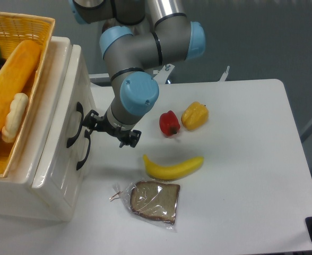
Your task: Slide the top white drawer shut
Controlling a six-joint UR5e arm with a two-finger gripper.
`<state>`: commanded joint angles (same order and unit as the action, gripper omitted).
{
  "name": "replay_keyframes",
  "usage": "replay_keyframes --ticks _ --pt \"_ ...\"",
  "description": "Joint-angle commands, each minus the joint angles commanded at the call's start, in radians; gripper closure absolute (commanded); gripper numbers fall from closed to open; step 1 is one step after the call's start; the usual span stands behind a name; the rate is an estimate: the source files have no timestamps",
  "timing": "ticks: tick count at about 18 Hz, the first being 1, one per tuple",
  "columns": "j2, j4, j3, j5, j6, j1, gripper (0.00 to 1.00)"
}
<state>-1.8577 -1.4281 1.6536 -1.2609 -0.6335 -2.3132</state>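
So the top white drawer [66, 103] sits at the left of the tabletop [241, 175], upper slot of the white cabinet [50, 186], and it looks pushed almost all the way in, front face about flush with the cabinet front. Its curved black handle [74, 125] points out toward the arm. Right below is the lower drawer [74, 175] with its own black handle [84, 151].

The claw [92, 123] is right up against the drawer front, next to that upper handle. The fingers are spread apart, though from this angle it's all black on black. Doesn't seem to be pinching anything.

On top of the cabinet there's a woven yellow basket [36, 32] with a long bread loaf [10, 82] in it.

Out on the tabletop: a red pepper [169, 123] just beside a yellow pepper [195, 115], a banana [173, 167] nearer the front, and a bagged slice of bread [153, 201] in front of that.
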Motion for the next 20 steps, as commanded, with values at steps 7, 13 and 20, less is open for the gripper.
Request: replay_keyframes --ticks 7,13,20 --pt "-0.002 0.002 -0.002 -0.005 -0.002 -0.002 0.0" --pt "-0.011 0.009 -0.057 -0.061 -0.012 -0.057 0.0" --pt "-0.009 0.012 -0.13 -0.179 -0.031 -0.158 0.0"
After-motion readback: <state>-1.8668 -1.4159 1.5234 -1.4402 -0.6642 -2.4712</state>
